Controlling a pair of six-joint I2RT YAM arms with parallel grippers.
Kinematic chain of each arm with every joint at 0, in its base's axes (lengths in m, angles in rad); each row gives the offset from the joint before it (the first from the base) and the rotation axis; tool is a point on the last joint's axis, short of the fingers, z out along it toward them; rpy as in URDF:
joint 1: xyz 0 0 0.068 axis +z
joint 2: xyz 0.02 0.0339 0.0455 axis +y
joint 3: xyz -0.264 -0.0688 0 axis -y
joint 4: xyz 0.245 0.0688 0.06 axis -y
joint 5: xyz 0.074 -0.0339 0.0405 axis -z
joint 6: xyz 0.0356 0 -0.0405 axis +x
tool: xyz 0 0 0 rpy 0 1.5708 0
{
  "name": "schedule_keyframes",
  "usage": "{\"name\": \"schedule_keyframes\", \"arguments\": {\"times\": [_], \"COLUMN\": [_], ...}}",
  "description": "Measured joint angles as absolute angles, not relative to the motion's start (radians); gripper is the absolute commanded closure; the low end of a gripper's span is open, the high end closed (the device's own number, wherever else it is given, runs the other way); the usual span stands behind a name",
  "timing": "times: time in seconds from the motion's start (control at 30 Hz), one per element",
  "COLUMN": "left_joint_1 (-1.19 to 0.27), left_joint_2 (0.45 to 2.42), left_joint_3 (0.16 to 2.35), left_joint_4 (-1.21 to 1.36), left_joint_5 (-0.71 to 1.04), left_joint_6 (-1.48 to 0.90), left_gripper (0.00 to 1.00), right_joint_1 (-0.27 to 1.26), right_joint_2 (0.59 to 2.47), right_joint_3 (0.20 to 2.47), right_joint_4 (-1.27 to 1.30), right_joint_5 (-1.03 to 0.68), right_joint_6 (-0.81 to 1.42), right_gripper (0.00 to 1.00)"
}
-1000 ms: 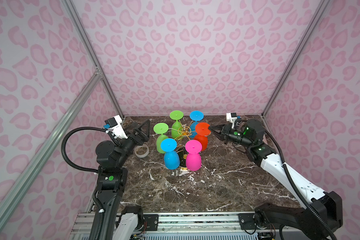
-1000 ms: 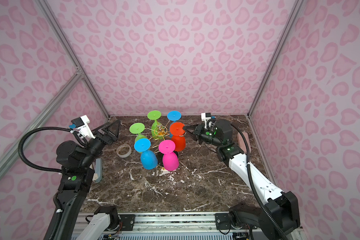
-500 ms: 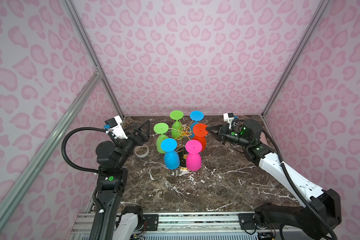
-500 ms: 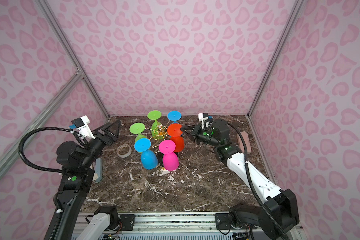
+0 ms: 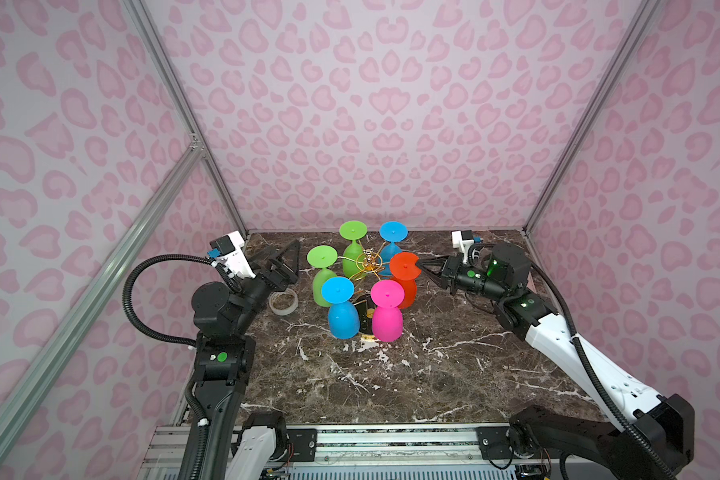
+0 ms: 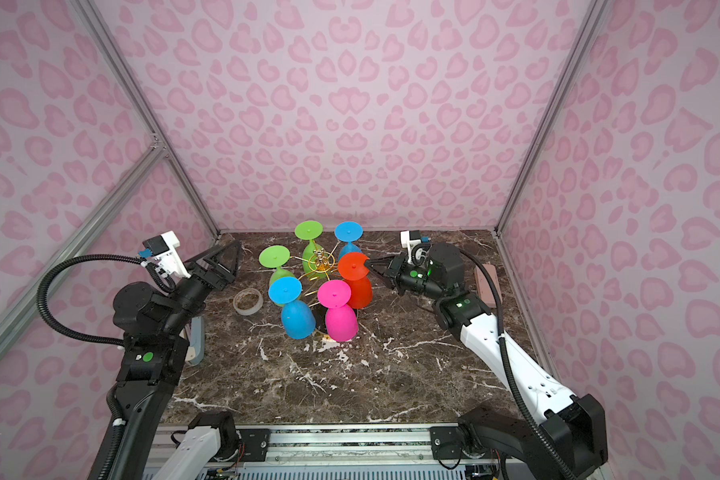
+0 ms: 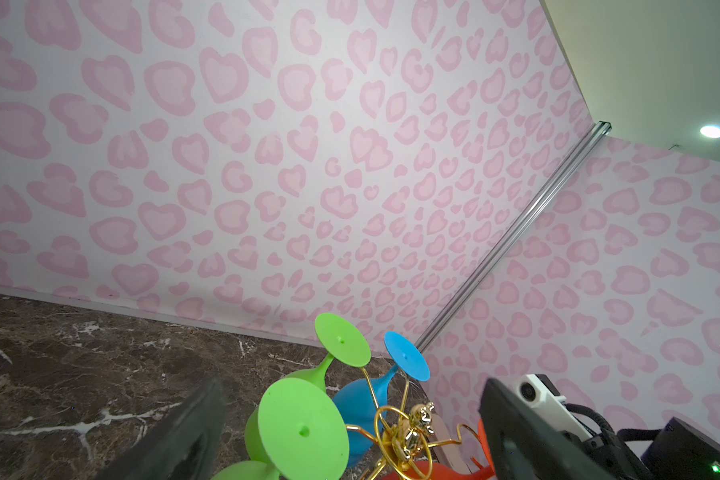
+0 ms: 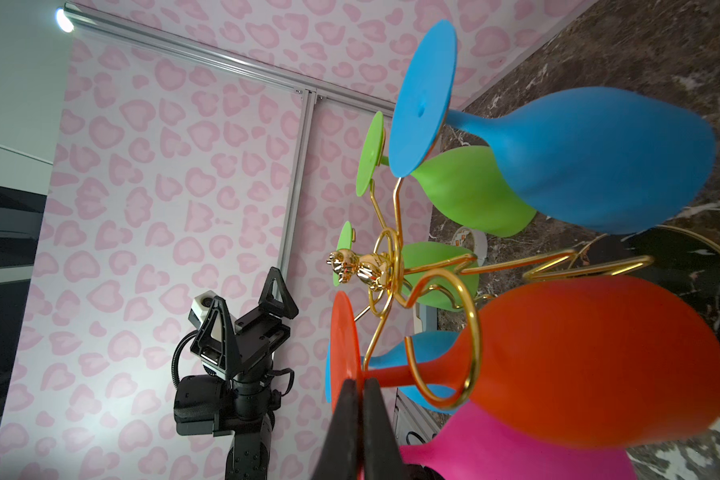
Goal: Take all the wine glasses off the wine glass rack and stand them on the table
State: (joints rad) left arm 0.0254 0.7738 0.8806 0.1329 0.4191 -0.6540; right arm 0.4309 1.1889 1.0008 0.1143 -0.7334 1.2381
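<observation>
The wine glass rack (image 5: 366, 264) is a gold wire stand with several coloured wine glasses hanging bowl-down from its loops. The red wine glass (image 5: 406, 286) hangs on the right-hand loop. My right gripper (image 5: 420, 263) is shut on the rim of the red glass's foot, and the right wrist view shows the thin red disc pinched between the fingers (image 8: 346, 415) beside the gold loop (image 8: 470, 357). My left gripper (image 5: 285, 259) stands open to the left of the rack, holding nothing, with the green glass (image 7: 304, 428) in front of its jaws.
Two green glasses (image 5: 323, 274), two blue ones (image 5: 341, 316) and a pink one (image 5: 386, 318) crowd round the red glass. A tape roll (image 5: 283, 301) lies left of the rack. A flat pink object (image 6: 489, 286) lies by the right wall. Patterned walls close three sides.
My right arm has shifted slightly at the red glass's foot, its jaws staying shut. The left arm has not moved.
</observation>
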Motion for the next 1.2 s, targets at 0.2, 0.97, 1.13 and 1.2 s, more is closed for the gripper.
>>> {"name": "schedule_keyframes", "arguments": {"times": [0.2, 0.97, 1.13, 1.2], "left_joint_1": [0.025, 0.023, -0.027, -0.068], "left_joint_2": [0.775, 0.990, 1.158, 1.205], "left_joint_3": [0.881, 1.195, 1.294, 1.356], "left_joint_4": [0.133, 0.081, 0.073, 0.061], "left_joint_5": [0.419, 0.717, 0.831, 0.869], "left_joint_6": [-0.661, -0.822, -0.906, -0.918], "left_gripper": [0.03, 0.14, 0.22, 0.25], "right_joint_1": [0.421, 0.124, 0.162, 0.196], "right_joint_2": [1.128, 1.043, 1.126, 1.165], "right_joint_3": [0.951, 1.193, 1.335, 1.403], "right_joint_4": [0.076, -0.110, -0.136, -0.164], "right_joint_5": [-0.730, -0.709, -0.712, -0.711], "right_joint_6": [1.235, 0.927, 0.791, 0.732], "right_gripper": [1.00, 1.00, 1.00, 1.00]}}
